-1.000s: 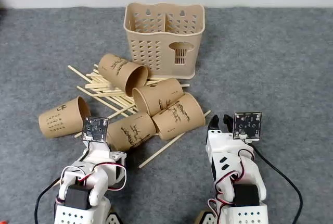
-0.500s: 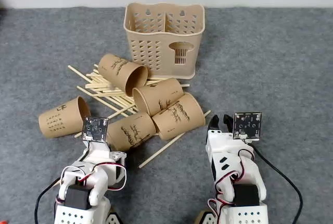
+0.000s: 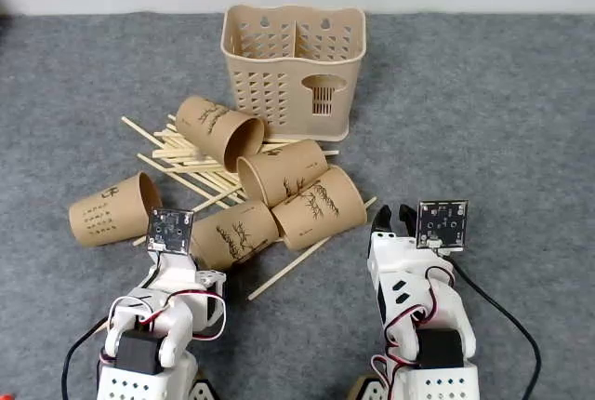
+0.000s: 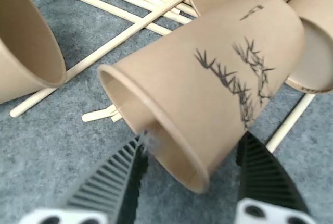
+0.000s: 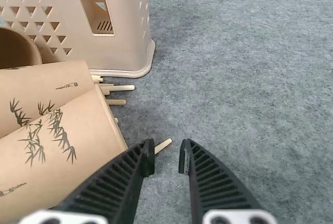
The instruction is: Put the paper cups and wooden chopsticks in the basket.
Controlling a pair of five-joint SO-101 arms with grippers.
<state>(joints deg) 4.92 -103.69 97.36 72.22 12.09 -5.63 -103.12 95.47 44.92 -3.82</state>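
Observation:
The beige slotted basket [image 3: 293, 70] stands upright at the back. Several brown paper cups lie on their sides in front of it, among them one near the basket [image 3: 219, 129], one at the left [image 3: 113, 209] and one nearest the left arm [image 3: 234, 233]. Wooden chopsticks [image 3: 191, 163] are scattered under and around them. My left gripper [image 4: 193, 141] is open, its fingers on either side of the mouth end of the nearest cup [image 4: 208, 78]. My right gripper [image 5: 166, 151] hangs over the mat beside another cup [image 5: 57, 135], open by a narrow gap with nothing in it.
A grey mat [image 3: 483, 121] covers the table, with bare room to the right of the basket and of the pile. One long chopstick [image 3: 297, 260] lies slanted between the two arms; its end [image 5: 163, 145] lies just beyond the right fingertips.

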